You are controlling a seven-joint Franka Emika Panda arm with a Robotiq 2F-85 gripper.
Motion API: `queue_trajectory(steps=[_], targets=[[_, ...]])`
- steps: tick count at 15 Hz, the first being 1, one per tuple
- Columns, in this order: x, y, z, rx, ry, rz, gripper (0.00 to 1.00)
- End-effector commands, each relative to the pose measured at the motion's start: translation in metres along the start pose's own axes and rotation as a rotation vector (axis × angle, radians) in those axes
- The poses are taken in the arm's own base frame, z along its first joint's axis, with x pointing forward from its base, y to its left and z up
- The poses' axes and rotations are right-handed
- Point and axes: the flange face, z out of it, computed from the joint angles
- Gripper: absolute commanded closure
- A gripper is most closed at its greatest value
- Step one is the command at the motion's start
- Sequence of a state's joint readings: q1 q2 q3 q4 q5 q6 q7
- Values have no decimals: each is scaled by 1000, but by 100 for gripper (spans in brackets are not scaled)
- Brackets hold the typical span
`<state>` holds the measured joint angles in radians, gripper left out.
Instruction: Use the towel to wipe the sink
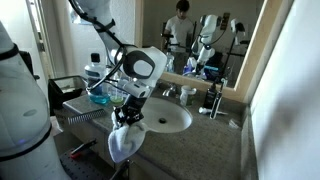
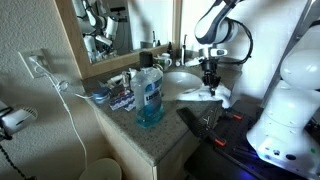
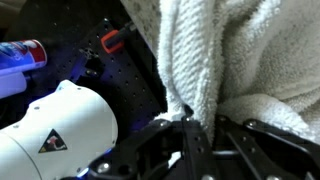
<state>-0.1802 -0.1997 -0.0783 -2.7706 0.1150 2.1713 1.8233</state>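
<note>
My gripper point(image 1: 128, 116) is shut on a white ribbed towel point(image 1: 124, 146), which hangs below it in front of the counter's near edge. The white oval sink point(image 1: 166, 119) lies just beside the gripper. In an exterior view the gripper point(image 2: 210, 80) holds the towel point(image 2: 217, 96) at the sink's rim point(image 2: 183, 82). In the wrist view the towel point(image 3: 230, 55) fills the upper right and is pinched between the black fingers point(image 3: 193, 128).
A blue mouthwash bottle point(image 2: 148, 95) and small toiletries point(image 2: 120, 95) stand on the counter. A faucet point(image 1: 171, 92) and a dark bottle point(image 1: 212, 100) stand behind the sink, under the mirror point(image 1: 200, 30). The white robot base point(image 2: 285, 110) is close by.
</note>
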Motion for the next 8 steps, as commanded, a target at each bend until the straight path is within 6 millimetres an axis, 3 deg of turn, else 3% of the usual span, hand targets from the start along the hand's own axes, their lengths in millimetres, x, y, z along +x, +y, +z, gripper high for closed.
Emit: queue_trajectory(steps=[1,5,8], targets=[[54,-8,-2,20,72,120,93],[98,-17,-15,106,134,194,93],[92,-23,-33,232,126,182,93]])
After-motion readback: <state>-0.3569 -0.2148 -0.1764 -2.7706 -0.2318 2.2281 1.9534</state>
